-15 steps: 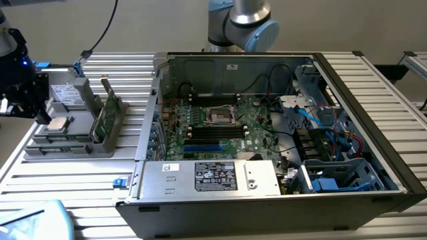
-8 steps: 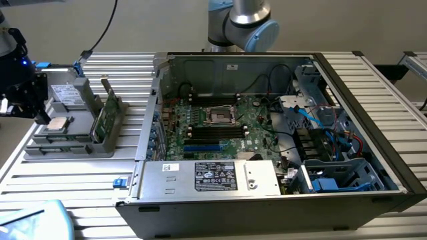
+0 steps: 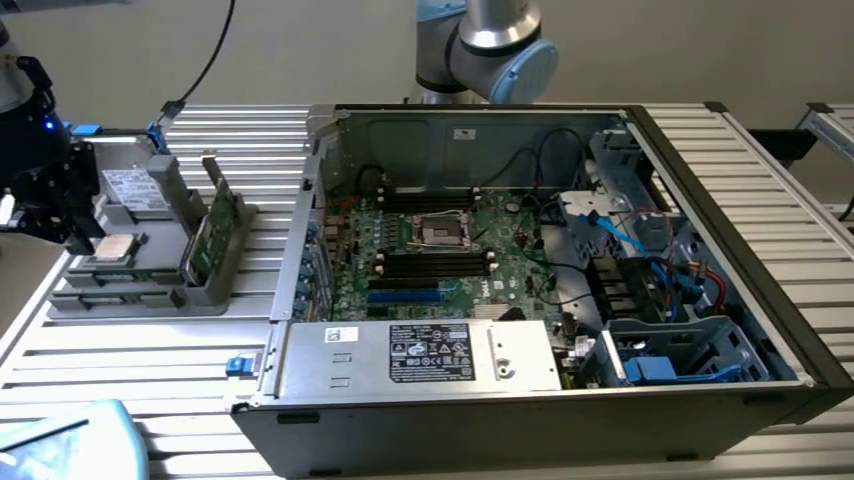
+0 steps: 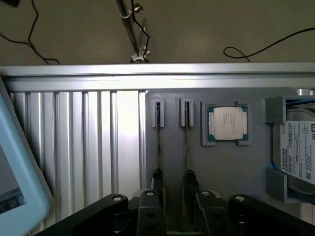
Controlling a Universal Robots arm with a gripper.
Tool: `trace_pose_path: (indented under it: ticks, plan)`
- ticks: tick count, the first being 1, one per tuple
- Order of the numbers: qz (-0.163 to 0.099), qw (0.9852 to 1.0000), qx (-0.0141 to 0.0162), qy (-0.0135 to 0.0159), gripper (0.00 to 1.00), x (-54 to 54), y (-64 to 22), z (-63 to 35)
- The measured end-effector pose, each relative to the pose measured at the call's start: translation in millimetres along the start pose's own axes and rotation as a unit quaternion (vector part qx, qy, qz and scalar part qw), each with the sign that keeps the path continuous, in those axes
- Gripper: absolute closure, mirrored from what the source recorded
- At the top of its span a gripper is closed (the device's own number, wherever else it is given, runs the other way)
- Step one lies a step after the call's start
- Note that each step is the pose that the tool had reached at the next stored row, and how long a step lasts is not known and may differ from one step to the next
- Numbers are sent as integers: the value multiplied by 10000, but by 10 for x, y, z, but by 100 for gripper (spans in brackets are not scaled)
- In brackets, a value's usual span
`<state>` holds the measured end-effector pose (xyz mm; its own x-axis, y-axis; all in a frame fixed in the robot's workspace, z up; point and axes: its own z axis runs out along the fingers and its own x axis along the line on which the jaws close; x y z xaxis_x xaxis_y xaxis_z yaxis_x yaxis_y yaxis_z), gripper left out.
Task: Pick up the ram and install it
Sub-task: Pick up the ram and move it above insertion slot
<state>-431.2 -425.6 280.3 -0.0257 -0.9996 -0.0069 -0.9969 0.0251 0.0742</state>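
Observation:
Two ram sticks stand edge-on in slots of the grey parts holder (image 4: 172,132), one (image 4: 158,142) beside the other (image 4: 186,142). My gripper (image 4: 173,183) hovers over their near ends. Its two black fingertips (image 4: 157,181) stand apart, roughly one above each stick, and bare holder shows between them; nothing is held. In the exterior view the gripper (image 3: 83,238) hangs over the holder (image 3: 120,300) at the exterior view's left, well apart from the open computer case (image 3: 534,300). The motherboard's black memory slots (image 3: 434,263) lie near the processor socket (image 3: 438,230).
A square silver processor (image 4: 226,123), a hard drive (image 4: 298,157) and a green card with a metal bracket (image 3: 214,235) also sit in the holder. A light blue device (image 4: 15,172) lies on the ribbed table. Cables and drive cages crowd the case's right side (image 3: 654,290).

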Motion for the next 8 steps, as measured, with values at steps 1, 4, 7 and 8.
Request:
trace_pose_path:
  ticks: [1,4,7,8]
  plan:
    - [0,10000,1,0,69,0,0,3]
    - [0,10000,24,-1,69,1,3,46]
    - [-1,10000,43,-1,69,1,8,102]
    - [-1,10000,47,-1,69,2,10,121]
